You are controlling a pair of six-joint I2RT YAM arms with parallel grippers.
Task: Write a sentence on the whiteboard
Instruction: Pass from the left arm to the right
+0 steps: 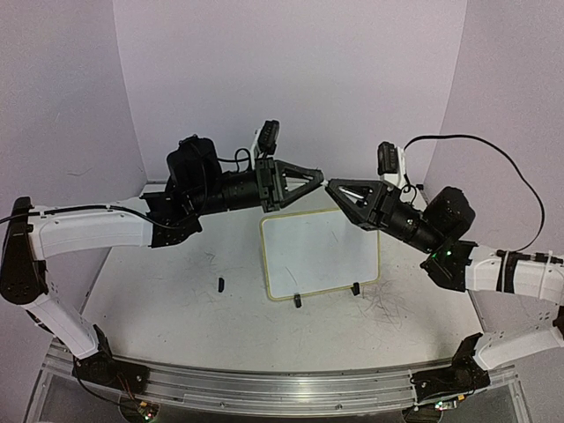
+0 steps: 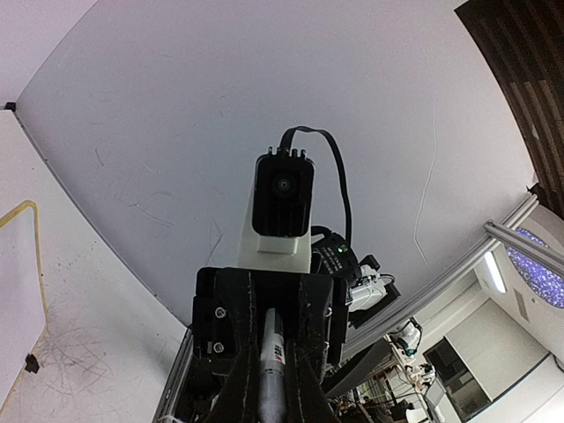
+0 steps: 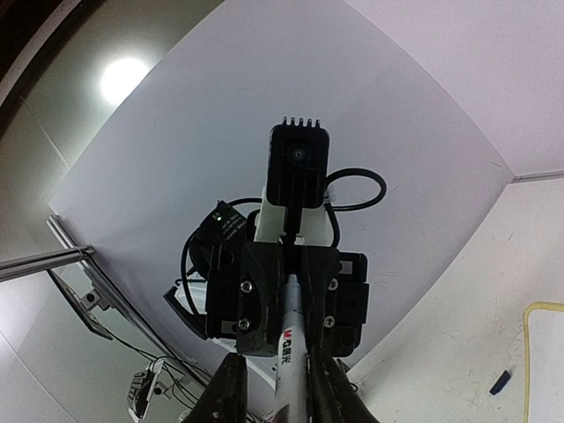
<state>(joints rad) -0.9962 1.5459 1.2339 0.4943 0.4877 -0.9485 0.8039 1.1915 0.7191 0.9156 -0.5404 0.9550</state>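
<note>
The whiteboard point(image 1: 322, 251) stands on two black feet mid-table, and its white face is blank; the sentence is not in view. Above its far edge my two grippers meet tip to tip. The left gripper point(image 1: 315, 176) is shut on a marker point(image 2: 271, 366), whose barrel sits snug between both fingers. The same marker point(image 3: 291, 348), white with a red logo, runs into my right gripper point(image 3: 286, 374). One right finger lies against it and a gap shows at the other finger point(image 3: 231, 388). The right gripper point(image 1: 332, 185) faces the left one.
A small dark cap point(image 1: 220, 284) lies on the table left of the board, also seen in the right wrist view point(image 3: 500, 382). Grey scribble marks point(image 1: 388, 304) cover the table at the right. White walls close in behind and at both sides.
</note>
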